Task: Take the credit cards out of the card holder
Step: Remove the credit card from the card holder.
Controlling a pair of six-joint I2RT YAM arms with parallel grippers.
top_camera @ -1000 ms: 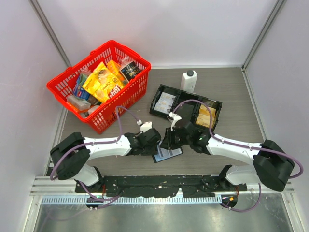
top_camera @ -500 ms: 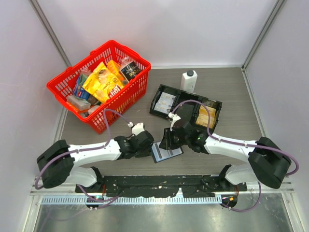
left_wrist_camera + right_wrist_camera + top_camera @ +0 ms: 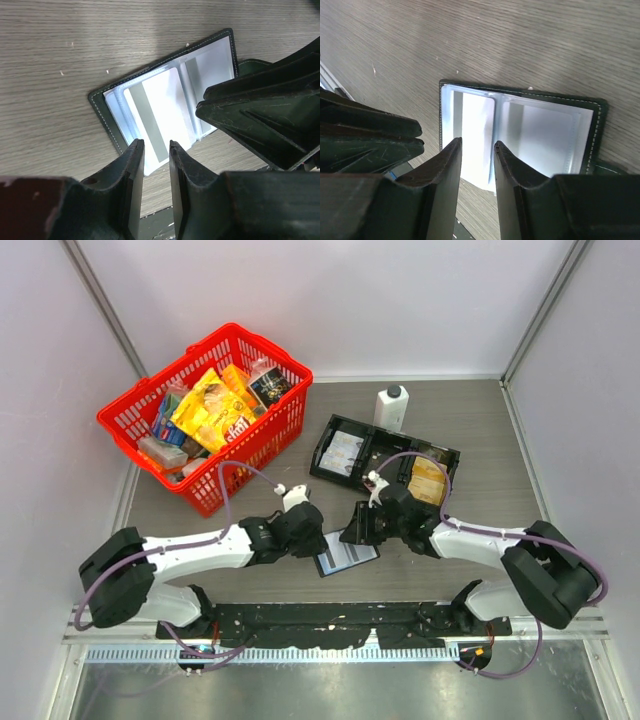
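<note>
Currently both pincers work low over the open card holder. Left pincer (image 3: 155, 145): jaws a narrow gap apart, nothing clamped between them that we can see, tips aimed at the free short edge of a pale credit card (image 3: 160, 110). Right pincer (image 3: 477, 145): likewise narrowly parted, hovering over the same card; contact cannot be judged.

The card holder (image 3: 197, 75) lies spread flat on the counter (image 3: 60, 50), clear sleeves up. In the overhead view it sits toward 6 o'clock on the counter, the left pincer at its 9 o'clock and the right at its 1 o'clock. One card sticks partly out of its sleeve past the holder's rim; how many more are inside we cannot tell.

Handling judgement: the card is thin, stiff, light and slick, and the sleeve will drag on it. We would pinch the exposed edge across its thickness, pull straight along the sleeve, and pin the soft, light holder with the other pincer so it does not slide or fold.

Further out: a black tray (image 3: 385, 455) at 12 o'clock and a red basket (image 3: 215, 415) at 10 o'clock.
</note>
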